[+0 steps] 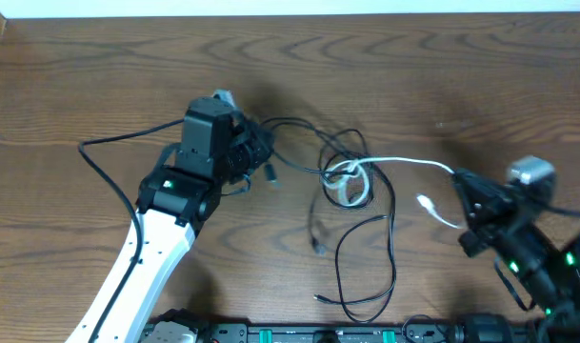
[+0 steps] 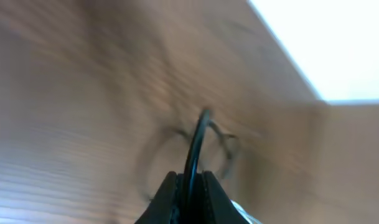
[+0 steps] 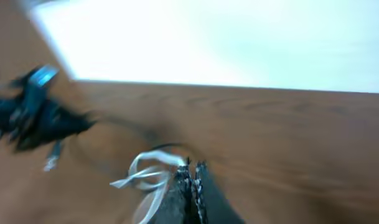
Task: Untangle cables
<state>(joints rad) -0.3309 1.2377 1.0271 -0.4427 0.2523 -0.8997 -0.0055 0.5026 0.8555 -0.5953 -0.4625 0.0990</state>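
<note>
If both arms pull apart hard, the knot of thin black cords (image 1: pixel 392 252) and thin white cord (image 1: pixel 404 162) in the middle of the brown wooden worktop (image 1: pixel 442 76) may pull tighter. Left pincer (image 2: pixel 189 183), at 9 o'clock, is closed on a black cord; right pincer (image 3: pixel 193 175), at 3 o'clock, pinches the white cord, which may slip out

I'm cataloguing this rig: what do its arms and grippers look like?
The left arm has a white link with a thin black wire along it, then black housings with a green light. The right arm is black with green lights. The left gripper and right gripper are black.
</note>
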